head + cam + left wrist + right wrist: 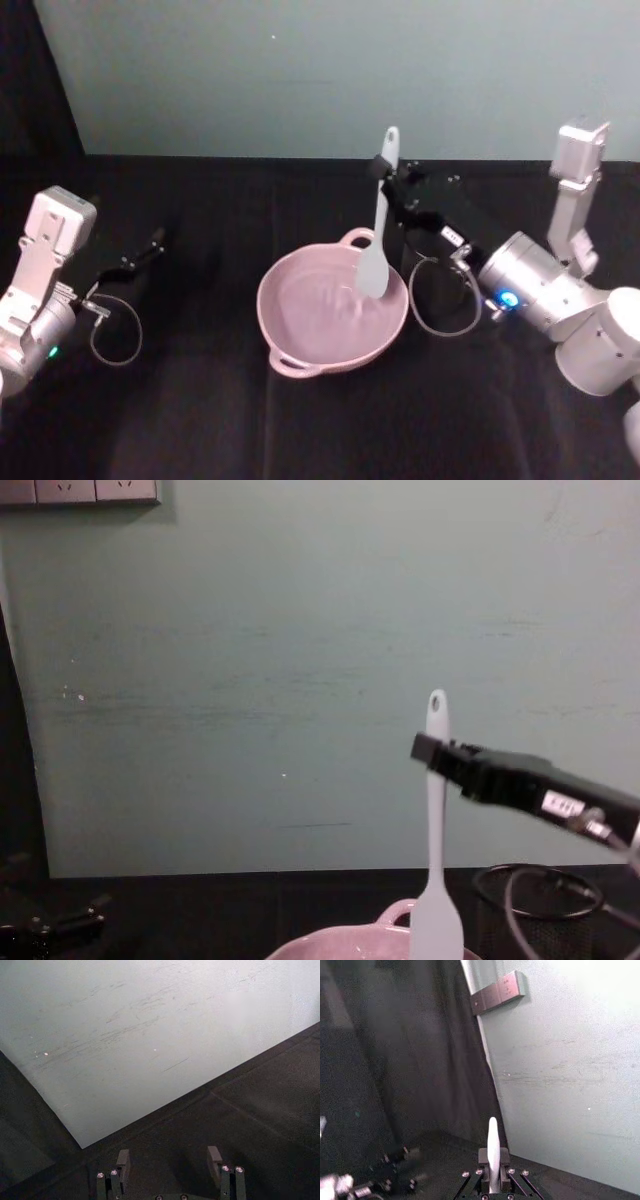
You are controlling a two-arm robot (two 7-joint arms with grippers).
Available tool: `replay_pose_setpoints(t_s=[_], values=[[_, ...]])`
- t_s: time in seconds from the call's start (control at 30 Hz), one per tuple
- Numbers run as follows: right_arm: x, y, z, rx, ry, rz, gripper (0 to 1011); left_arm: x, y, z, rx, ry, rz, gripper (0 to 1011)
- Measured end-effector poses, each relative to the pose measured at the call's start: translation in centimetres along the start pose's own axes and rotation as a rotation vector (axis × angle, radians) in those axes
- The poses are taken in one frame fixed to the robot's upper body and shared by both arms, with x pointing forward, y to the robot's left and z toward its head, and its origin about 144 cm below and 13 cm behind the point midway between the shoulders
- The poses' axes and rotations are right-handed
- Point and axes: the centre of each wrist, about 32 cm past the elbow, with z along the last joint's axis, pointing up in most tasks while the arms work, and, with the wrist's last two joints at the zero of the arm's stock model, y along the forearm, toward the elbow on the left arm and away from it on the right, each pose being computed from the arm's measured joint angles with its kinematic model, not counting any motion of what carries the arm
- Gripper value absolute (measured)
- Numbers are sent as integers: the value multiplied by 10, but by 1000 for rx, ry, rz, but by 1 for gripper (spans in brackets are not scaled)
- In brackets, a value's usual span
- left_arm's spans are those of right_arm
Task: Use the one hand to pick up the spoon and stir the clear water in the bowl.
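The pale pink bowl [333, 310] sits mid-table, its rim [345, 942] low in the chest view. The white spoon [378, 225] stands nearly upright, its flat head inside the bowl's right half, over the water. My right gripper [383, 168] comes in from the right and is shut on the spoon's handle, just below the holed end. The chest view shows that same grip [428, 750] on the spoon [436, 850]. In the right wrist view the spoon handle [493, 1152] sticks up between the closed fingers. My left gripper [152, 243] rests at the table's left, fingers [123, 1160] open and holding nothing.
A black wire-mesh cup [545, 905] stands right of the bowl, behind my right arm. Loose cables [440, 300] hang from both wrists. The pale wall [300, 630] rises behind the black tabletop [200, 420].
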Motion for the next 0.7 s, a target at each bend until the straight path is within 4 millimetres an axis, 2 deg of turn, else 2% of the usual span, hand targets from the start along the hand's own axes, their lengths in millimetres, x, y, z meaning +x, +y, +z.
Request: replay_pose_setpoints(t_s=[0.03,0.23,0.4,0.57,0.7], values=[[0,0,0,0,0,0,116,0,0,0,0,0,0,1011],[13,-6,34,60,129,-19,116,0,0,0,0,0,0,1011],[26,-11,52,99,188,-58,116,0,0,0,0,0,0,1011],[43,-14,62,117,261,-105,116,0,0,0,0,0,0,1011],[54,-14,62,118,292,-135,116,0,0,0,0,0,0,1011]])
